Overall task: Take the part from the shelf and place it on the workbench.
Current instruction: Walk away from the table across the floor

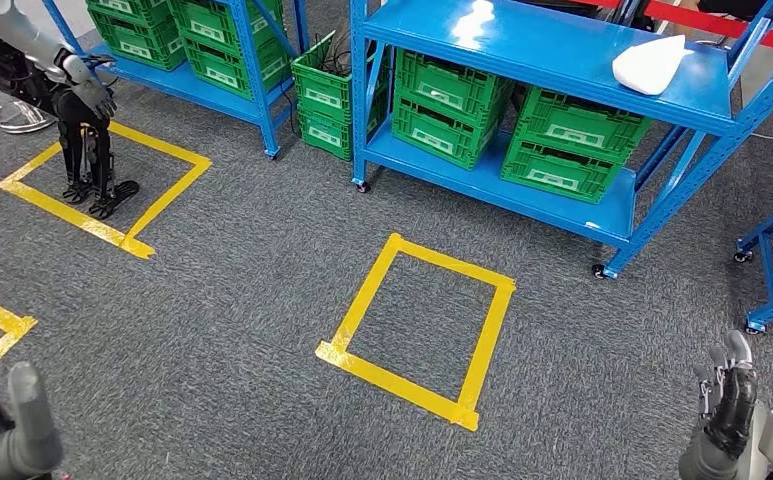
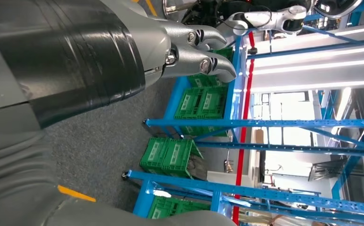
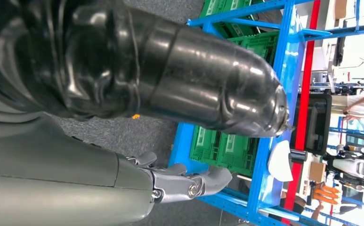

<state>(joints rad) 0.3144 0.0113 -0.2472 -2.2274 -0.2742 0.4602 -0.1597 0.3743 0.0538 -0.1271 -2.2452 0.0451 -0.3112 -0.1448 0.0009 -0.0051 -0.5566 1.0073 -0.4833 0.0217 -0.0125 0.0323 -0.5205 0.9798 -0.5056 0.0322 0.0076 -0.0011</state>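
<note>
Nearest, the left hand (image 1: 7, 425) and the right hand (image 1: 727, 405) hang low at either side, each empty with its fingers loosely apart, and both are well apart from anything to be picked up. Just ahead on the grey carpet lies a square of yellow tape (image 1: 417, 330), between the robot and the blue shelf (image 1: 562, 60). The part (image 1: 650, 62) rests on the shelf's top board toward its right end, near the front edge: a white, smooth, rounded piece that tapers to one side. It looks like a light moulded shell (plastic, at a guess), stiff rather than soft, and its glossy curved skin would likely be slippery, so a hold across the broader, fuller end, fingers wrapped over the top and thumb beneath the edge, seems safer than pinching the narrow tip. On the lower board sit green crates (image 1: 502, 125), well below the part and no hindrance to a reach from the front. The slanted blue brace (image 1: 707, 150) at the shelf's right end stands close by the part and could catch the right arm. Farther left, another robot (image 1: 82, 120) stands inside a second taped square beside more crates.
</note>
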